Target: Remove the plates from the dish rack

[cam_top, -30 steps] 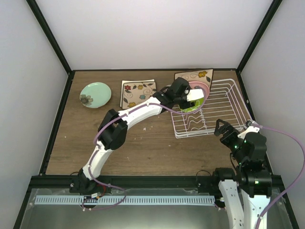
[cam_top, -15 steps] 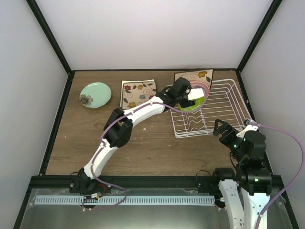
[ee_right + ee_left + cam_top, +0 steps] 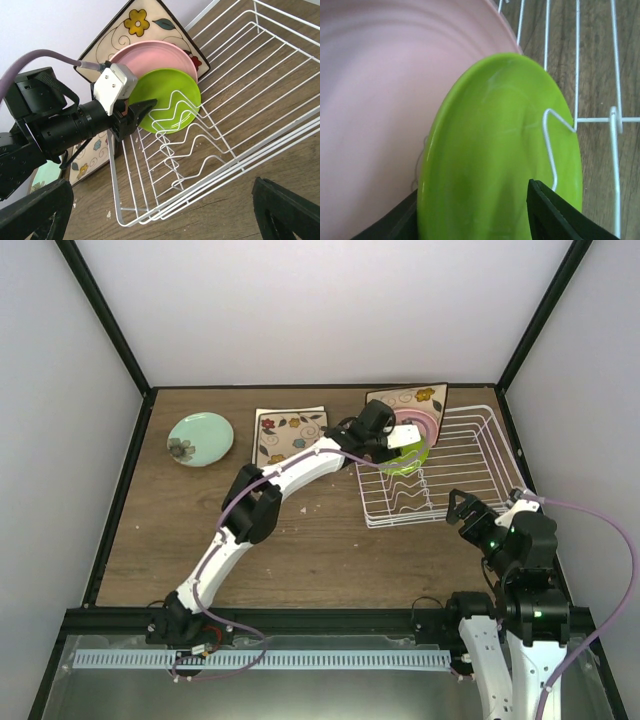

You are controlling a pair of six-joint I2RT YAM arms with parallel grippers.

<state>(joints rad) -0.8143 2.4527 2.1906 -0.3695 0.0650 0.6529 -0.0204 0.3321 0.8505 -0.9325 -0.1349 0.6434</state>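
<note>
L hand [image 3: 472, 200] is in the rack [image 3: 113, 185], at the left rim of the lime plate [image 3: 495, 150]. That plate stands on edge in a slot near the rack's far-left corner, w/ its face toward the rack's near side. The pink plate [image 3: 380, 100] is right behind it and a square plate [image 3: 145, 22] is behind that.

My fingers straddle the lime rim. One goes between lime and pink, the other is on the front face. Gap is still about half open and closing, so I'm not truly pinching yet, just bracketing it.

Key relation: the plate lies edge-on to me and I come at it sideways from the left, along its face. A wavy divider wire [image 3: 551, 150] crosses just in front of the face, right beside my front finger.

So, my guess: once clamped, pull goes up out of the slot and not toward the wire, or the rim snags. The pink plate could also get dragged, since it's touching or nearly touching the lime back.

R hand [image 3: 465, 510] is released, holding nothing, near the rack's near-right corner and well apart from the plate. L arm is clearly the nearer one.

Mint plate [image 3: 200, 438] and a flowered plate [image 3: 288, 435] lie flat on the surface [image 3: 300, 540] left of the rack, prob. where this one goes.
</note>
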